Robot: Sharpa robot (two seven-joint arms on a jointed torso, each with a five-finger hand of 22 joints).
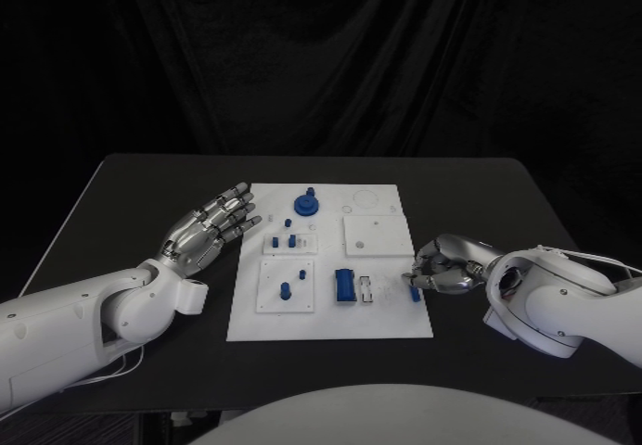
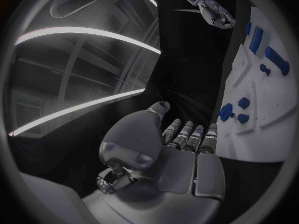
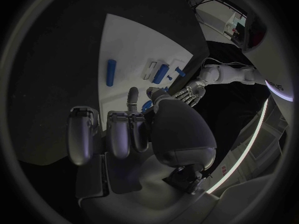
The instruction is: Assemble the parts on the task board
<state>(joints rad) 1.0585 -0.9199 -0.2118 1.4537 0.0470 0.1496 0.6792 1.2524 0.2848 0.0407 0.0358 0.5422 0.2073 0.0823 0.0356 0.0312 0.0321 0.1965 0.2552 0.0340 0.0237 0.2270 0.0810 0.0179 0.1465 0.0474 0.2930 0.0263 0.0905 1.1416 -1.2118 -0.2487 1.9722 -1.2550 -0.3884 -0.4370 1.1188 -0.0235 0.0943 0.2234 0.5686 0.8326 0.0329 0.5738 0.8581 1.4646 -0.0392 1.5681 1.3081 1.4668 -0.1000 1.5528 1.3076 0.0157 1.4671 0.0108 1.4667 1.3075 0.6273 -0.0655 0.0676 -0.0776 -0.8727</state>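
my left hand [image 1: 211,225] hovers flat and spread, holding nothing, just beside the task board's [image 1: 388,320] left edge on the table [image 1: 121,195]. my right hand [image 1: 445,264] curls at the board's right edge over a small blue part [image 1: 414,293]; whether it grips it, i cannot tell. several blue parts [image 1: 285,243] already stand in the board; i judge more remain to seat.

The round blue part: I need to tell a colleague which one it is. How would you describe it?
Start at the white task board in the middle of the black table. Go to its far edge, near the fingertips of the open left hand. There stands the round blue part, a knob-like disc; the other blue pieces nearby are small pegs or long bars.
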